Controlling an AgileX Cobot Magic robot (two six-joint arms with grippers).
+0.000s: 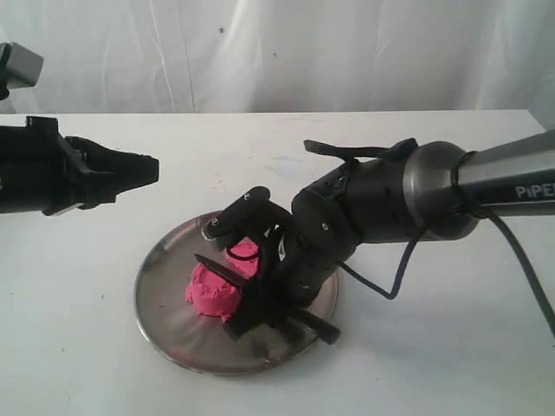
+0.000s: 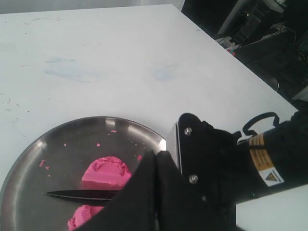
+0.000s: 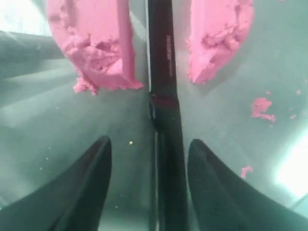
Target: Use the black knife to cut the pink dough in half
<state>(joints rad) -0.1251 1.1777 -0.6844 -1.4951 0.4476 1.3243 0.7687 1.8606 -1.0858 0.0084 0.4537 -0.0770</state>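
The pink dough lies in two lumps (image 3: 94, 43) (image 3: 219, 33) on the round steel plate (image 1: 165, 286). Between them rests the black knife (image 3: 163, 72), flat on the plate, its handle running back between my right gripper's fingers. My right gripper (image 3: 149, 141) stands open low over the plate, with a gap on either side of the handle. The exterior view shows it (image 1: 221, 282) straddling the knife's handle beside the dough. My left gripper (image 1: 152, 169) hovers shut and empty, left of the plate and above the table. In the left wrist view its fingertips (image 2: 153, 161) meet above the blade (image 2: 79, 194).
Small pink crumbs (image 2: 45, 165) are scattered on the plate (image 2: 29, 163). The plate sits on a white table (image 1: 434, 347) with a white curtain behind. The right arm's cable (image 1: 395, 282) loops down beside the plate. The table's far edge and dark equipment (image 2: 260, 29) show in the left wrist view.
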